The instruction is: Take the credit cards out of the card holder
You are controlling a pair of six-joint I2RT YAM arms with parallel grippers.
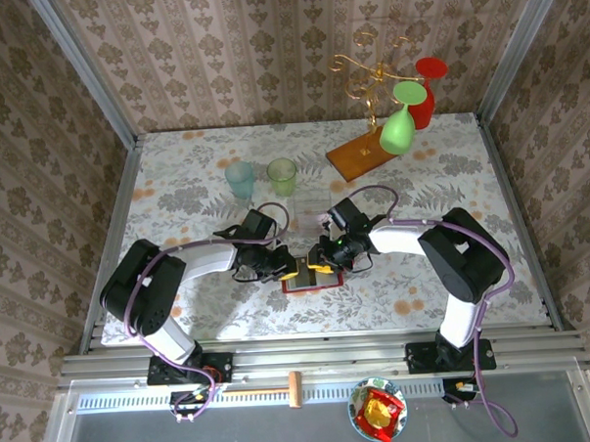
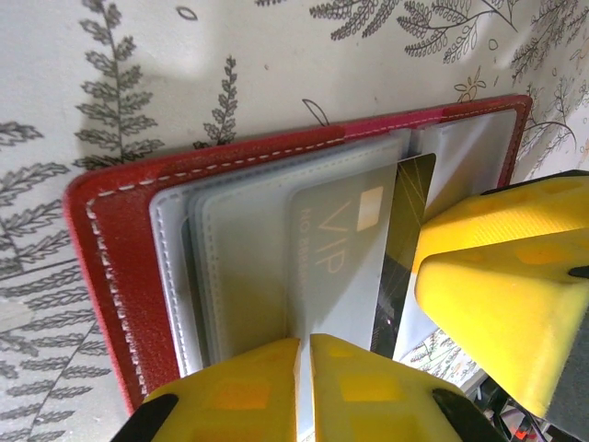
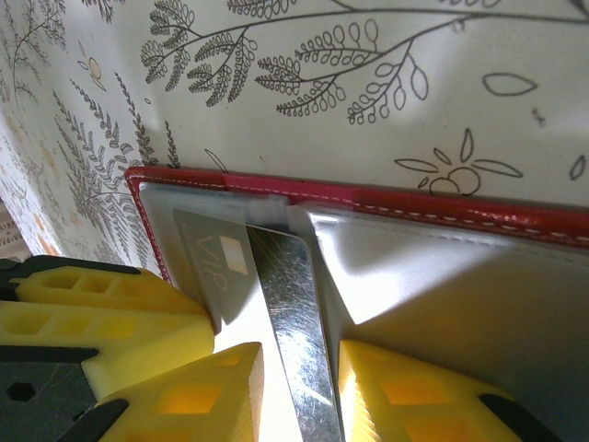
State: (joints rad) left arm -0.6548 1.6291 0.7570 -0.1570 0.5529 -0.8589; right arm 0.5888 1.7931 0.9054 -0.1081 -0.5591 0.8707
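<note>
My left gripper [image 2: 304, 354] is closed. Its two yellow fingers meet at the bottom centre of the left wrist view and pinch the lower edge of the VIP card [image 2: 336, 249]. My right gripper [image 3: 301, 354] sits at the bottom centre of the right wrist view, its fingers open either side of the dark part of the same card [image 3: 293, 295], which rises tilted from its sleeve. The card sits partly inside the card holder [image 2: 106, 258]. It lies open on the patterned table [image 2: 138, 74], with its red border along the left and top of the left wrist view. In the top external view, both grippers meet tip to tip over the card holder, just below frame centre.
</note>
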